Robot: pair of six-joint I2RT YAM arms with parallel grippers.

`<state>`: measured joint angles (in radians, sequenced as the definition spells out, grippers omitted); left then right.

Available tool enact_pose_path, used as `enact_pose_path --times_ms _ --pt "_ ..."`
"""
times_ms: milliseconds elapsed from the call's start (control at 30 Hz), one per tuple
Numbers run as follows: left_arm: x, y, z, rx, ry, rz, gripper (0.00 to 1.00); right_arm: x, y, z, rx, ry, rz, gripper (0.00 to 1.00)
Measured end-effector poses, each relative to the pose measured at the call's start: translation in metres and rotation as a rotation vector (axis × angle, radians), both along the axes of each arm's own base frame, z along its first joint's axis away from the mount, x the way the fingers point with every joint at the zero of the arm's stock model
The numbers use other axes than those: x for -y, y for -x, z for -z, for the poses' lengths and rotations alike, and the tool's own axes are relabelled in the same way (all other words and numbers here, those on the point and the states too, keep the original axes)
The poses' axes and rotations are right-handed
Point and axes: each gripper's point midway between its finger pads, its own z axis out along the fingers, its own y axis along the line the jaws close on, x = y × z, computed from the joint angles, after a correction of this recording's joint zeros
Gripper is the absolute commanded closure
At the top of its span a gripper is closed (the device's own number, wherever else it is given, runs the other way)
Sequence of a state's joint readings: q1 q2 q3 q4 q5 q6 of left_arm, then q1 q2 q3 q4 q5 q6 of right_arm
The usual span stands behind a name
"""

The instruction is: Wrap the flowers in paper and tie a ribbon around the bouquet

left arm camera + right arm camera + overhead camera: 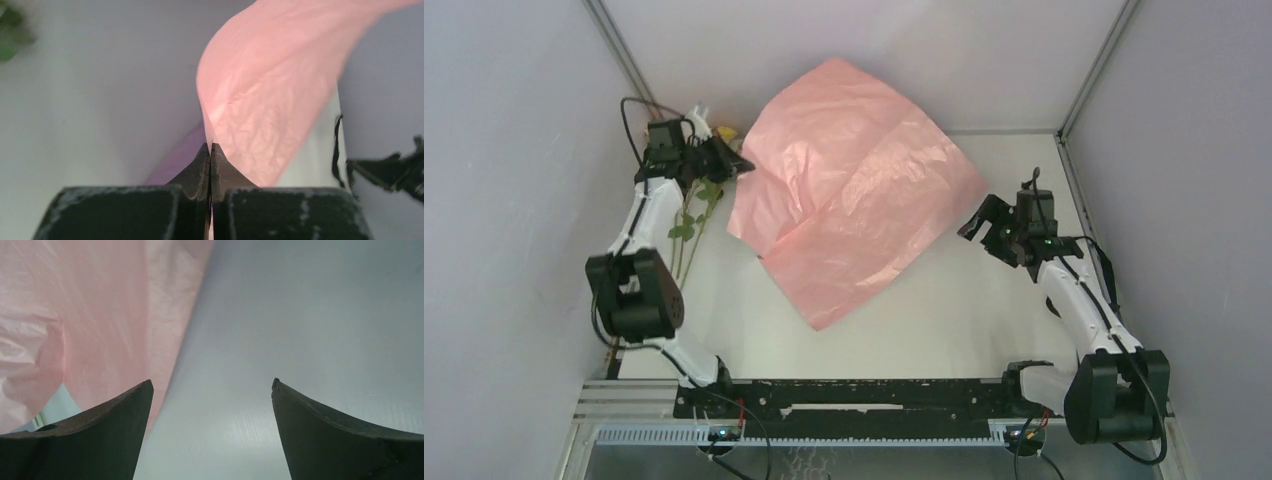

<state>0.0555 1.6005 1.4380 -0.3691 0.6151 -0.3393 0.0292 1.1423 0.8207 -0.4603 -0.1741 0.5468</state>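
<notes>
The paper (pixel 849 195) is a large, crinkled pink sheet billowing diamond-wise above the middle of the table, partly folded over itself. My left gripper (pixel 742 163) is shut on its left corner, and the sheet (pixel 270 85) rises from the pinched fingertips (pixel 210 146). The flowers (pixel 692 215) lie at the far left under my left arm, green stems toward me and a yellow bloom (pixel 724 132) at the far end. My right gripper (pixel 979 222) stands open just right of the paper's right corner, with only bare table between its fingers (pixel 212 385). The ribbon is out of view.
White walls with metal corner posts (pixel 1089 75) close in the table on three sides. The black rail (pixel 864 395) carrying both arm bases runs along the near edge. The white table (pixel 944 310) shows in front of the paper.
</notes>
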Motion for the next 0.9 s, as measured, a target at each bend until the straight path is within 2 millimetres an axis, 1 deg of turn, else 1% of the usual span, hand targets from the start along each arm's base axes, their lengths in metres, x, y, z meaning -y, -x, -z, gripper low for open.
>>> enact_pose_path --times_ms 33,67,133,200,267,333,367,467,500,567,700,733,800,833,900 --pt "-0.018 -0.011 0.023 -0.074 0.042 -0.045 1.00 -0.003 0.002 0.005 -0.016 0.009 -0.015 0.03" --pt "-0.032 -0.018 0.044 -0.131 0.064 -0.080 1.00 -0.007 0.003 0.009 -0.031 0.012 -0.032 0.04" --pt "-0.056 -0.024 0.097 -0.267 0.076 -0.138 1.00 -0.015 0.004 0.022 -0.074 0.018 -0.064 0.05" --pt "-0.066 -0.017 0.138 -0.379 0.051 -0.153 1.00 -0.020 0.006 0.036 -0.124 0.021 -0.084 0.06" --pt "-0.064 -0.005 0.157 -0.438 -0.003 -0.119 1.00 -0.021 0.009 0.045 -0.159 0.028 -0.091 0.06" --pt "-0.059 0.004 0.163 -0.449 -0.072 -0.072 1.00 -0.020 0.010 0.047 -0.164 0.046 -0.087 0.07" --pt "-0.056 0.007 0.163 -0.440 -0.133 -0.036 1.00 -0.019 0.010 0.046 -0.160 0.057 -0.084 0.07" --pt "-0.043 0.007 0.163 -0.373 -0.328 0.090 1.00 -0.016 0.010 0.042 -0.150 0.095 -0.071 0.07" --pt "-0.036 0.007 0.164 -0.345 -0.396 0.141 1.00 -0.015 0.011 0.040 -0.147 0.107 -0.069 0.07" --pt "-0.015 0.010 0.169 -0.286 -0.548 0.264 1.00 -0.013 0.013 0.036 -0.137 0.130 -0.065 0.07" --pt "0.024 0.013 0.185 -0.188 -0.798 0.486 1.00 -0.014 0.018 0.031 -0.125 0.167 -0.068 0.07" --pt "0.030 0.013 0.189 -0.173 -0.840 0.529 1.00 -0.015 0.020 0.031 -0.127 0.174 -0.071 0.07" --pt "0.036 0.009 0.197 -0.141 -0.924 0.613 1.00 -0.015 0.024 0.032 -0.139 0.192 -0.076 0.07" --pt "0.035 0.008 0.201 -0.128 -0.960 0.652 1.00 -0.016 0.027 0.034 -0.149 0.201 -0.079 0.07" --pt "0.027 0.008 0.204 -0.114 -1.020 0.717 1.00 -0.016 0.031 0.036 -0.163 0.213 -0.084 0.08"
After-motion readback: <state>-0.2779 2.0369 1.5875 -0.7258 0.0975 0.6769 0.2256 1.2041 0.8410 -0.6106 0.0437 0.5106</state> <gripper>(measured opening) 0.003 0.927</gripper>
